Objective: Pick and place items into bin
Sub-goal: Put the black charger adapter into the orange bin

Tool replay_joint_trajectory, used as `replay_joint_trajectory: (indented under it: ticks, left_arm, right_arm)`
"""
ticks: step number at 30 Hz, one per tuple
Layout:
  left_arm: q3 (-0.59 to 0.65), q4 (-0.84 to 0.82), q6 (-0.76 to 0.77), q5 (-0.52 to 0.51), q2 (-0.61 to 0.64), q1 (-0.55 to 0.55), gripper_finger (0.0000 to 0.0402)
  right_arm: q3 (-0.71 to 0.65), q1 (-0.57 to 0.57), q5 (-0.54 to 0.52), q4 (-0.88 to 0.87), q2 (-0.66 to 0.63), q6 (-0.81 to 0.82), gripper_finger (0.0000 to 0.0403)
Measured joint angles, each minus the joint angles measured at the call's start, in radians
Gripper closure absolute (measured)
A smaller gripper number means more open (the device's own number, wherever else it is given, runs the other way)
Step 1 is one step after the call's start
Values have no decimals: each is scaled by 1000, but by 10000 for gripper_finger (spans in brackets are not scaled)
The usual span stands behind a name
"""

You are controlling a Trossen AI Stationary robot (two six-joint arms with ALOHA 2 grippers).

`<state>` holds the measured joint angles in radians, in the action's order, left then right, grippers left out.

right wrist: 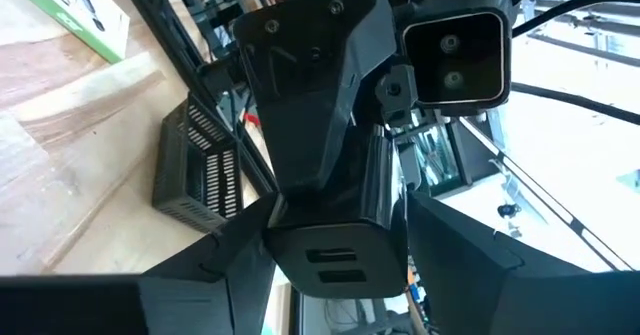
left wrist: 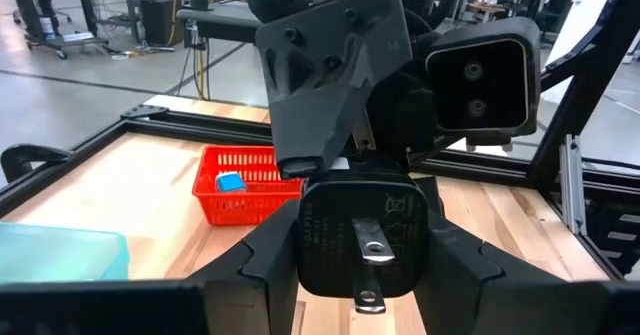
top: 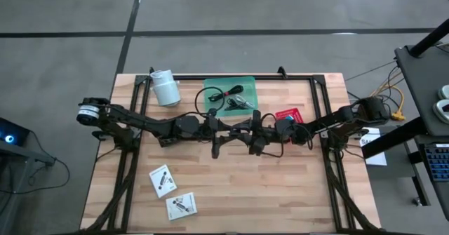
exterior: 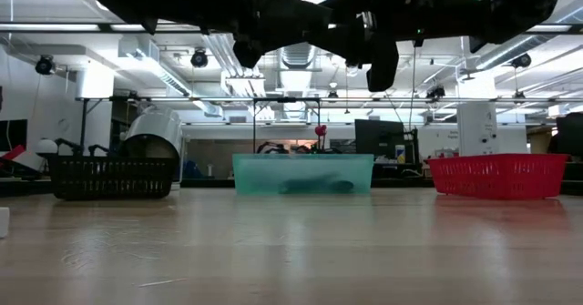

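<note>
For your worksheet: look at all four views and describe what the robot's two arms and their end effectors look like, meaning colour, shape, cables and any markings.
Both arms are dark, almost black, built from jointed segments. The left arm has a silvery-white ring at its base; the right arm does not show one. Each end effector, left and right, has two dark, blocky fingers. A boxy dark camera with two round lenses sits on the wrist.
</note>
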<state>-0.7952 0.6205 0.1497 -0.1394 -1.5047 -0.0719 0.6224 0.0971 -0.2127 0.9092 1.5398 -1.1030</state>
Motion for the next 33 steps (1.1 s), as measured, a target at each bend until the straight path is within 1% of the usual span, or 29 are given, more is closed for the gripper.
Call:
replay_joint_trajectory:
  ticks: [6, 9, 18, 33]
  left_arm:
    - [0, 1, 3, -1, 0, 0, 269]
    - [0, 1, 4, -1, 0, 0, 269]
    - [0, -2, 0, -2, 0, 1, 269]
    - [0, -2, -1, -2, 1, 20, 269]
  right_arm:
    - [0, 0, -2, 1, 0, 0, 227]
    - [0, 1, -1, 2, 0, -1, 232]
    - [-1, 1, 4, 1, 0, 4, 217]
    - [-2, 1, 3, 6, -2, 0, 220]
